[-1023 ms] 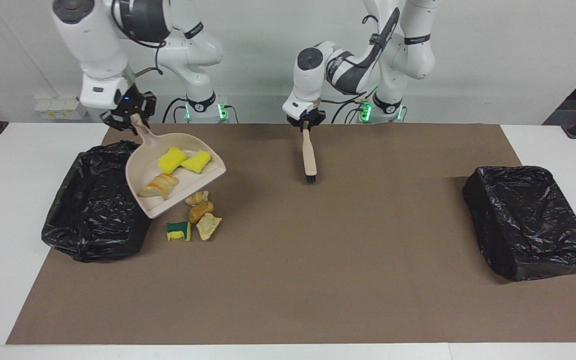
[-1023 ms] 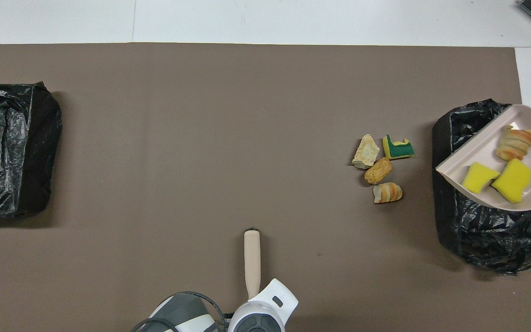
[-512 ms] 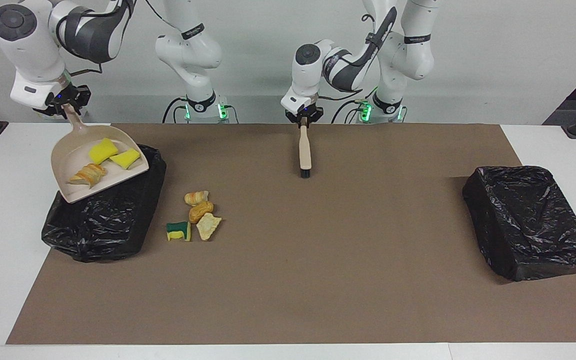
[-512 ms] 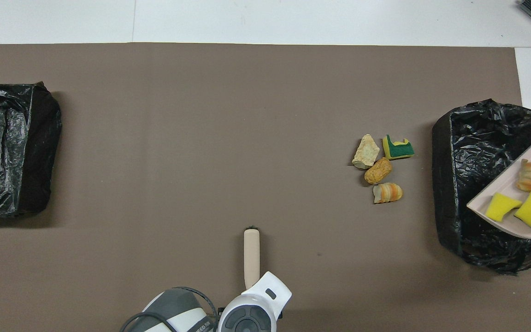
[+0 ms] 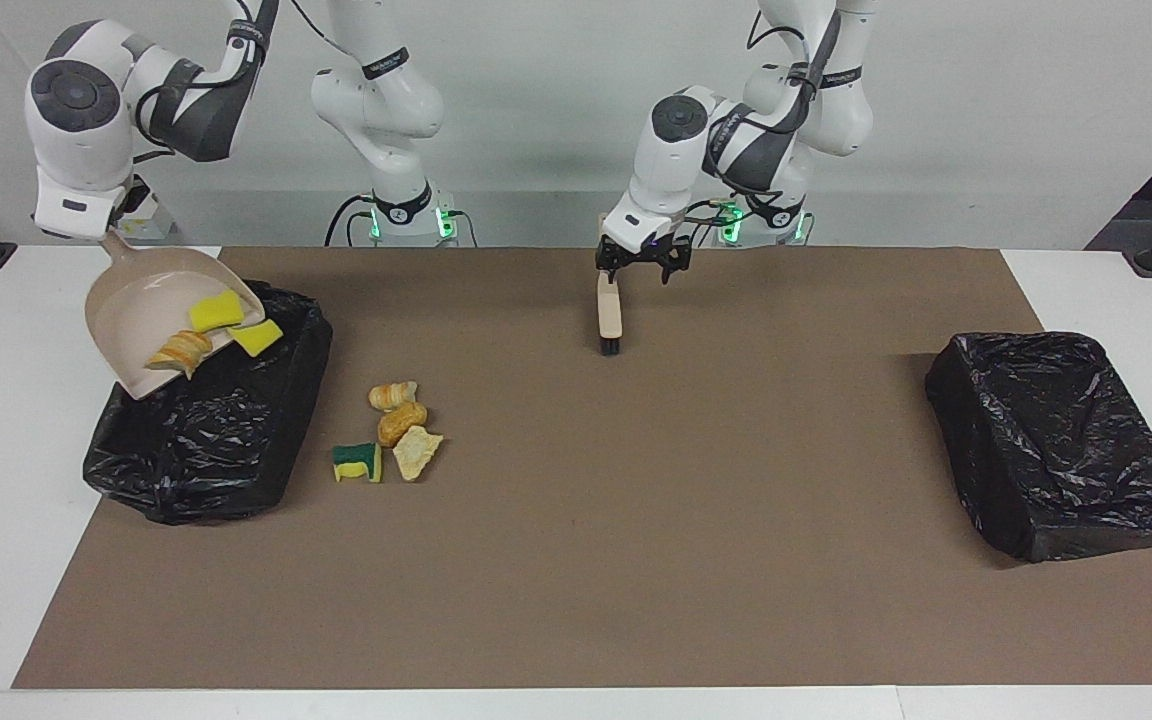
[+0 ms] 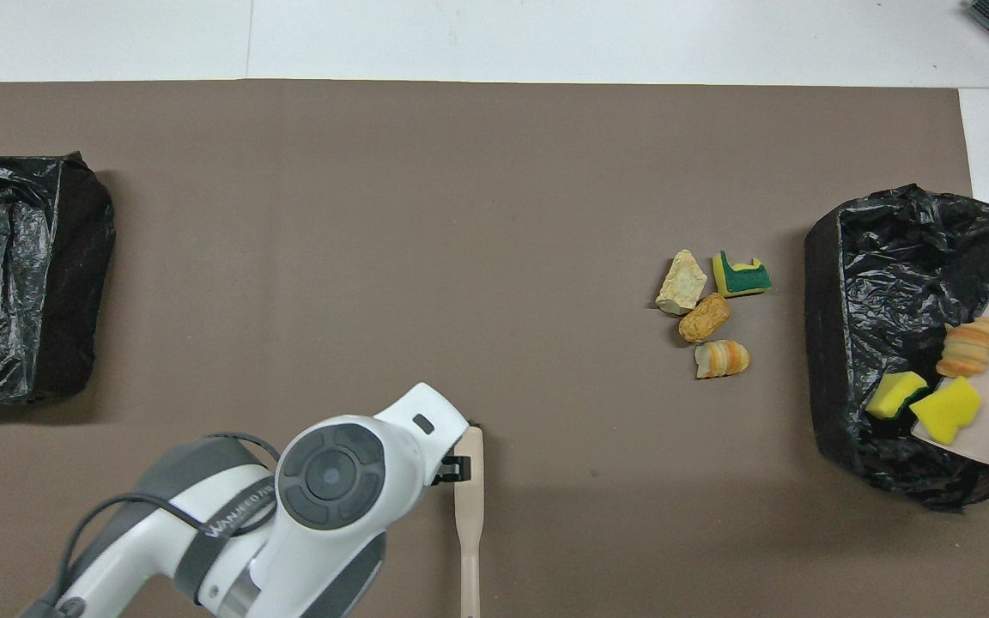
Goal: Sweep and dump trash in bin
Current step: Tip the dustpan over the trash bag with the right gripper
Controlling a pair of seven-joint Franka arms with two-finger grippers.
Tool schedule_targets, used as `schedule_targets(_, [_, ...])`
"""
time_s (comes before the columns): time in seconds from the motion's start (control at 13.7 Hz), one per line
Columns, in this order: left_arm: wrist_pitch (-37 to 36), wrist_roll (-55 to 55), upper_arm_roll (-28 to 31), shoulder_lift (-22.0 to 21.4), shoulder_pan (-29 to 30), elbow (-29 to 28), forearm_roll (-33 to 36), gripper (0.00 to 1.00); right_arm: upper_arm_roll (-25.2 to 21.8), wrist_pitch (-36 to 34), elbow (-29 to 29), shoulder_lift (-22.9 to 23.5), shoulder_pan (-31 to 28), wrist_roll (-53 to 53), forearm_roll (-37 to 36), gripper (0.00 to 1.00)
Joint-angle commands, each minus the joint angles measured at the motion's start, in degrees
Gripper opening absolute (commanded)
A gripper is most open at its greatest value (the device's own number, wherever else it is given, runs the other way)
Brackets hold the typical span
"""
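My right gripper (image 5: 119, 236) is shut on the handle of a beige dustpan (image 5: 141, 300) and holds it tilted over the black bin (image 5: 201, 440) at the right arm's end. Two yellow sponge chunks (image 5: 217, 312) and a bread-like piece (image 5: 179, 350) lie at the dustpan's lower lip; one chunk (image 6: 894, 391) hangs over the lip above the bin (image 6: 898, 275). Several scraps (image 5: 398, 423) lie on the mat beside the bin, among them a green-and-yellow sponge (image 5: 357, 462). My left gripper (image 5: 644, 266) is open well above the bristle end of the brush (image 5: 609, 315), which lies on the mat.
A second black-lined bin (image 5: 1061, 440) stands at the left arm's end of the brown mat (image 5: 636, 560). In the overhead view the left arm's hand (image 6: 348, 481) covers the mat beside the brush (image 6: 468, 515).
The dustpan has swung over the bin and tipped steeper, and its scraps have slid to the lip. My left gripper has let go of the brush and shifted toward the left arm's end.
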Motion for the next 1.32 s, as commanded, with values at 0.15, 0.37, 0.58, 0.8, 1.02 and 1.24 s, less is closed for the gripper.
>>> schedule_targets(0.15, [-10.8, 16.2, -0.7, -0.7, 13.2, 11.4, 5.5, 1.00, 0.8, 0.1, 2.7, 1.7, 4.9, -2.1, -6.2, 0.00])
schedule_targets(0.37, [-12.0, 21.3, -0.7, 0.6, 20.9, 19.9, 5.6, 1.00, 1.3, -1.4, 8.9, 1.4, 6.0, -9.7, -7.8, 0.00])
schedule_targets(0.58, [-15.1, 31.2, -0.7, 2.4, 27.2, 27.2, 5.6, 1.00, 3.1, -8.3, 16.6, 1.2, 6.0, -13.4, -6.8, 0.00])
schedule_targets(0.8, [-21.0, 37.8, -0.7, 4.8, 31.7, 35.7, 5.5, 1.00, 6.6, -9.9, 23.5, 1.3, 5.9, -14.7, 2.5, 0.00])
schedule_targets(1.02, [-25.0, 39.6, -0.6, 5.8, 33.3, 38.9, 5.6, 1.00, 6.7, -6.5, 23.5, 2.2, 6.0, -5.8, 16.0, 0.00])
schedule_targets(1.24, [-27.2, 41.1, -0.6, 6.3, 33.4, 41.0, 5.8, 1.00, 7.5, -3.0, 23.5, 5.6, 10.0, 3.3, 20.2, 0.00])
